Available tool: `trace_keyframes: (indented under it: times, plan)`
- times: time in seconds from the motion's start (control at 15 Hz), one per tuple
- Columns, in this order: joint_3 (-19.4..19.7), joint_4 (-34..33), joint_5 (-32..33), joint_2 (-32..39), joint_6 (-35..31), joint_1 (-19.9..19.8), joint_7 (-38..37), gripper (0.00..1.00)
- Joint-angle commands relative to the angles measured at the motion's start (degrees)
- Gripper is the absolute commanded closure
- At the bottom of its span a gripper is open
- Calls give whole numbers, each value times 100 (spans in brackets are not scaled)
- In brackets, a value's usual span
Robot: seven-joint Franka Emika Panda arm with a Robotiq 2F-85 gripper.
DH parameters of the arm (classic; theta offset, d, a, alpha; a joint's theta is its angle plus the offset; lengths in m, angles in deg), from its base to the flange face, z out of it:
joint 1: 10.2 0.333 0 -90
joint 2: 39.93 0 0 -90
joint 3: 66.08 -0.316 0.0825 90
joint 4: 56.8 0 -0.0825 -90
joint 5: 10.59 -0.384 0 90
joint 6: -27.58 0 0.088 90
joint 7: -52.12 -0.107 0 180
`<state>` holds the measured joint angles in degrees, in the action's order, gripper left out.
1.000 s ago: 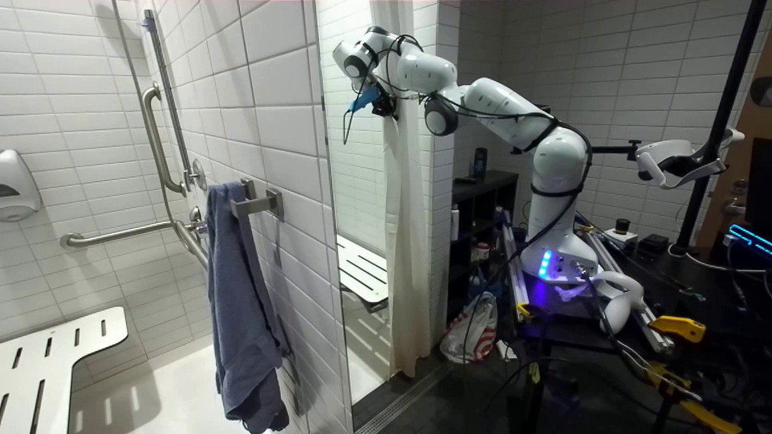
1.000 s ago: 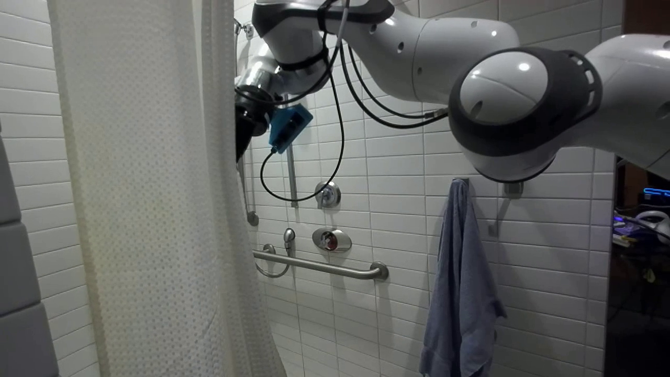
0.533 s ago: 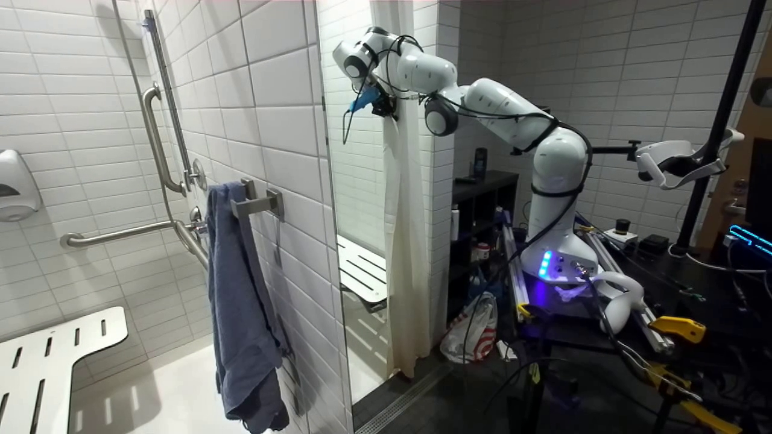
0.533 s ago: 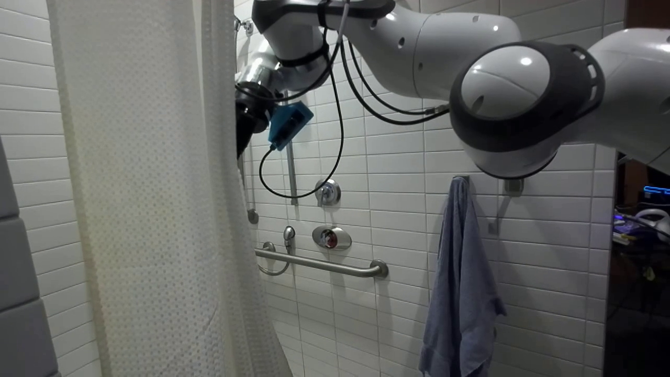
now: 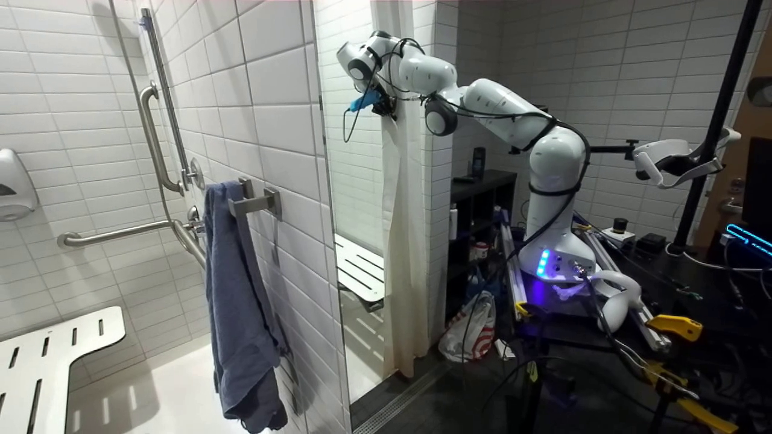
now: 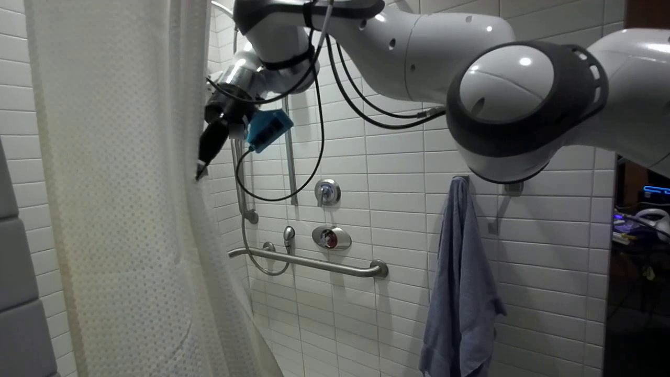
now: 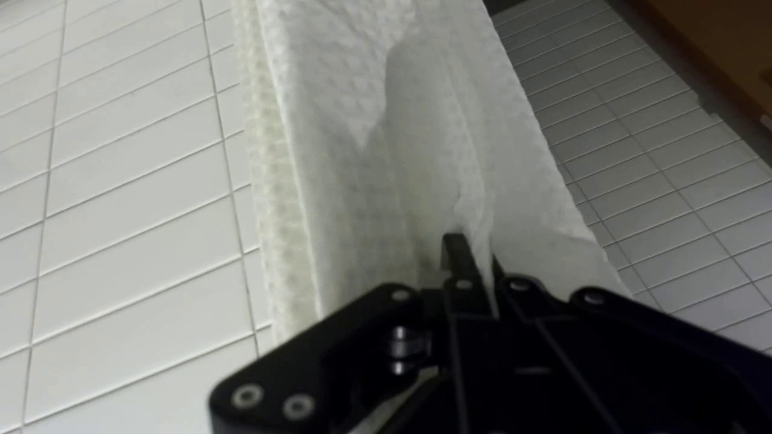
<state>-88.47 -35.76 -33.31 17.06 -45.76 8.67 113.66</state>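
White curtain (image 6: 120,199), one fold pinched between nearly touching fingers (image 7: 462,260).
It hangs lengthwise downward, mostly left of them in an exterior view.

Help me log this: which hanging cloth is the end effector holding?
The white curtain, pinched in the end effector; the blue towel hangs apart, on the wall.

bathroom, shower curtain (image 6: 120,183), grab bar (image 6: 319,264), perhaps a dispenser (image 5: 19,181)
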Motion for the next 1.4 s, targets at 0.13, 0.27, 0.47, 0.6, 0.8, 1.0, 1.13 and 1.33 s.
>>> trace_keyframes:
  times: [0.13, 0.27, 0.47, 0.6, 0.8, 1.0, 1.13, 1.33]
  plan:
    - [106, 73, 234, 314, -674, 375, 461, 100]
    - [98, 100, 227, 342, -793, 419, 536, 100]
    - [83, 132, 220, 363, -823, 448, 646, 100]
    - [50, 152, 207, 361, -773, 458, 706, 100]
    - [28, 173, 210, 358, -712, 501, 804, 100]
    - [17, 191, 213, 351, -664, 570, 881, 100]
    - [-5, 209, 204, 347, -611, 614, 943, 100]
    - [-38, 145, 202, 402, -465, 700, 970, 100]
